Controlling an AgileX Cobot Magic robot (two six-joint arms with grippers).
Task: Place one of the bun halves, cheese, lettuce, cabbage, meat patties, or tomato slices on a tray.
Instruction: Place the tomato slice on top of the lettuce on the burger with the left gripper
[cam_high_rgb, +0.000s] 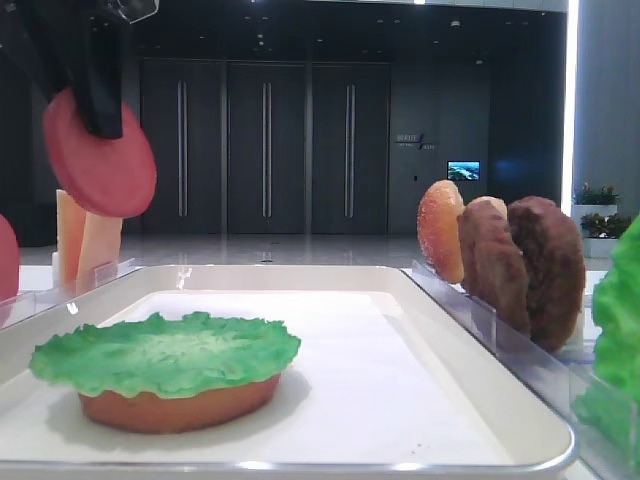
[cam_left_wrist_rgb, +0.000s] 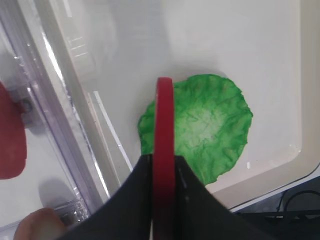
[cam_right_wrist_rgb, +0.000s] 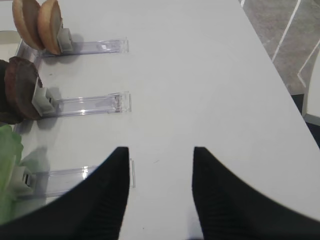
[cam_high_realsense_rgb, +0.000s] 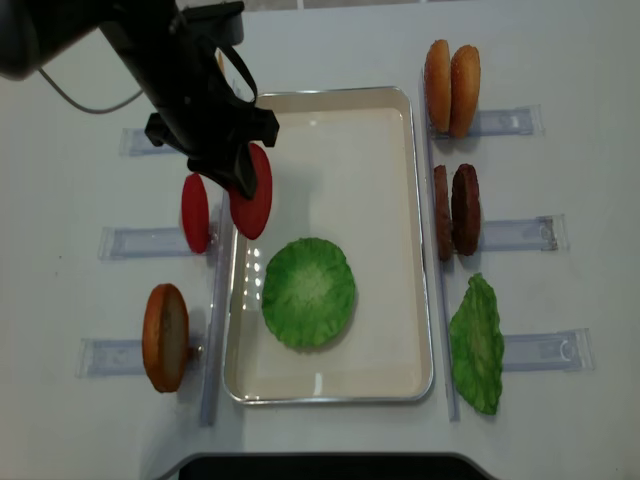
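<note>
Dark panelled doors line the back wall, beside a small lit screen and potted plants.

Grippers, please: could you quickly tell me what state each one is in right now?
Left gripper: shut on a tomato slice, above the tray.
Right gripper: open, holding nothing.

Two tomato slices show: one held up over the tray, one upright in a clear holder. Bun halves number four: two at top right, one at lower left, one under a leaf. There are two meat patties, two lettuce leaves, one tray and six clear holders.
</note>
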